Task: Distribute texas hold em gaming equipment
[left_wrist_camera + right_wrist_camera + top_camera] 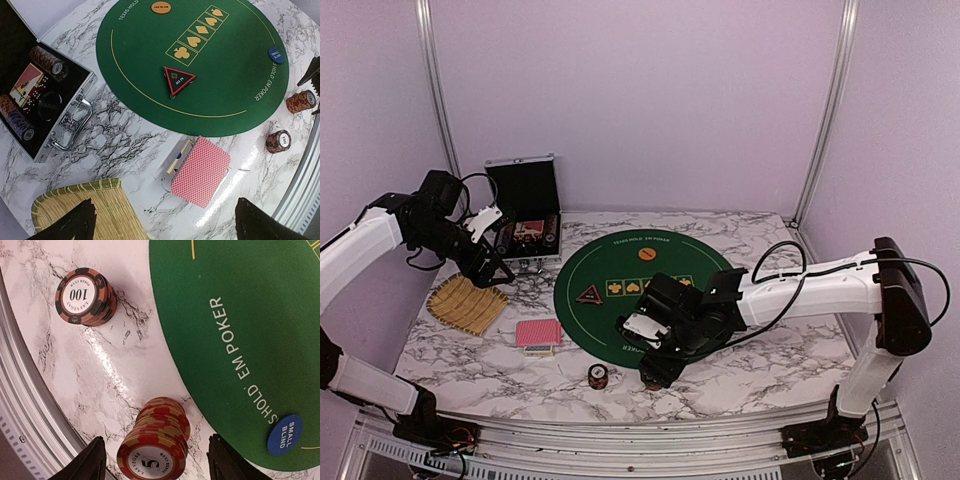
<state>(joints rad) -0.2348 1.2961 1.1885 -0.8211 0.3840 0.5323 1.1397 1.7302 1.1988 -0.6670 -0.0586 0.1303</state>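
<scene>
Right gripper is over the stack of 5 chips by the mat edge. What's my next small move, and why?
Probably close the right gripper on the stack of 5 chips. The right wrist view shows it centred between the two fingers, marble visible on both sides, so nothing is gripped yet. The 100 stack stands well clear.
</scene>
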